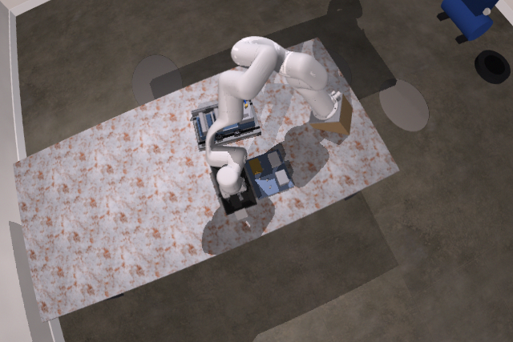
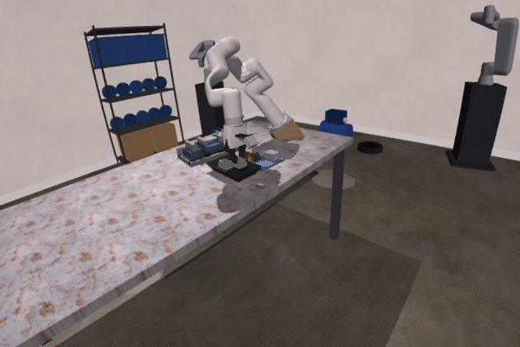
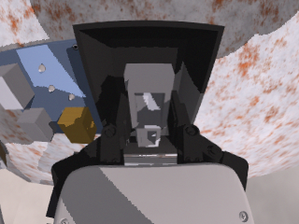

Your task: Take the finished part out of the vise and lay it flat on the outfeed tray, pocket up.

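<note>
My gripper is shut on the grey finished part and points down into the black outfeed tray. The part hangs low over the tray's floor, with a pale pocket mark on its upper face. I cannot tell whether it touches the floor. In the overhead view the wrist covers the tray, and the part is hidden there. In the side view the gripper stands just above the tray. The vise is behind the tray, partly under the arm.
A blue tray with two grey blocks and a brown block lies right beside the black tray. The arm's tan base stands at the table's far right. The table's front edge is close to the black tray.
</note>
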`<action>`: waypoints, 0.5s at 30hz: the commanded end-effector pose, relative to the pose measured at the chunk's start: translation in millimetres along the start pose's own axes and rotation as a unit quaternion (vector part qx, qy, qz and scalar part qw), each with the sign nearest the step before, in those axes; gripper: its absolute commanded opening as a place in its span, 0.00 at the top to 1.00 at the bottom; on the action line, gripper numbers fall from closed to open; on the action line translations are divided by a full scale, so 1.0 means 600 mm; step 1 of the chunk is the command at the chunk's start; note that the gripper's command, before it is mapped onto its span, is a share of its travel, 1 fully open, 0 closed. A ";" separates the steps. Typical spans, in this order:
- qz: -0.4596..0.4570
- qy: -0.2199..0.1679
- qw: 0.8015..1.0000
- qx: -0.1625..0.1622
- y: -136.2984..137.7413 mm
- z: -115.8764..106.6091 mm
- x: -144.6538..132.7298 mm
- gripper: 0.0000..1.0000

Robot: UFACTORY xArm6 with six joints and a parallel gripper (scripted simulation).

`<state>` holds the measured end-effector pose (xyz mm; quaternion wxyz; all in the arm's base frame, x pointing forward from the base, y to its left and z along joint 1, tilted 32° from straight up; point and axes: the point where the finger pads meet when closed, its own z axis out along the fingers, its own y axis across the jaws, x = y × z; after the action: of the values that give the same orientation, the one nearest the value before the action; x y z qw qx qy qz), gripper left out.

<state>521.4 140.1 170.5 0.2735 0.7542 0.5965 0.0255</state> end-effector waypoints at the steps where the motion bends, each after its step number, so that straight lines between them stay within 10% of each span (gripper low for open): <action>1: 0.001 0.001 1.000 -0.002 0.003 0.010 0.001 1.00; 15: 0.001 0.001 1.000 -0.002 0.003 0.032 0.001 1.00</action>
<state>528.1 133.3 155.5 0.2736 0.7542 0.5964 0.0257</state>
